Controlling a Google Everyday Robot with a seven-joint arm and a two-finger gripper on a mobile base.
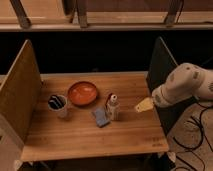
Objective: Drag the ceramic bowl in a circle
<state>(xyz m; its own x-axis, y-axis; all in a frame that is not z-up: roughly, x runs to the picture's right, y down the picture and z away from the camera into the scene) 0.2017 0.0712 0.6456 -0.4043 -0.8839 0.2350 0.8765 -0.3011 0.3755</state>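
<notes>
1 ceramic bowl point(82, 93) sits on the wooden table point(125, 132), left of the middle and toward the far edge. It is shallow, round and orange-red with a darker rim, and it rests upright with nothing on it. At its front left stands 1 small white cup point(58, 105) with dark striped contents, close beside the bowl's rim. At the bowl's front right stands 1 small bottle point(113, 106), upright and pale, with a reddish mark near its top. 1 blue pad point(101, 117) lies flat just beside the bottle, on its left. 2 upright wooden panels wall the table, 1 on the left point(20, 90) and 1 on the right point(161, 65). 1 white arm point(185, 84) reaches in from the right, in front of the right panel. Its hand point(144, 105), yellowish at the tip, hovers over the right part of the table, near the bottle but apart from it, and well apart from the bowl. Its fingers stand apart and hold nothing.
</notes>
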